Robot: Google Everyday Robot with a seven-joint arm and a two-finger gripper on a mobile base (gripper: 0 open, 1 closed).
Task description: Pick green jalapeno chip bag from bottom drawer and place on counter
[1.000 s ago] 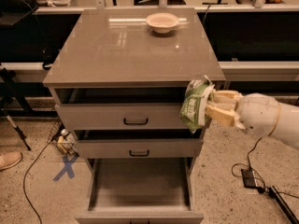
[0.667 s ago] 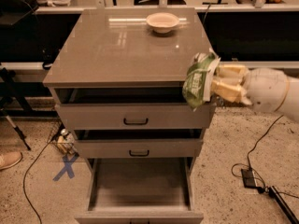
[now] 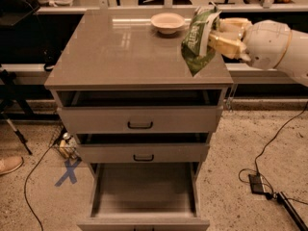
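- Gripper [image 3: 215,36] at upper right of frame, jaws clamped on the right edge of the green jalapeno chip bag [image 3: 197,44].
- Bag hangs tilted over the right part of the counter [image 3: 115,52]; whether its lower tip touches cannot be told.
- Pale bowl [image 3: 167,22] sits on the counter at upper centre, just left of the bag.
- Bottom drawer [image 3: 144,191] is pulled wide open, with its grey floor showing.
- The two upper drawers are slightly ajar.
- Blue tape X [image 3: 67,172] is on the floor at lower left.
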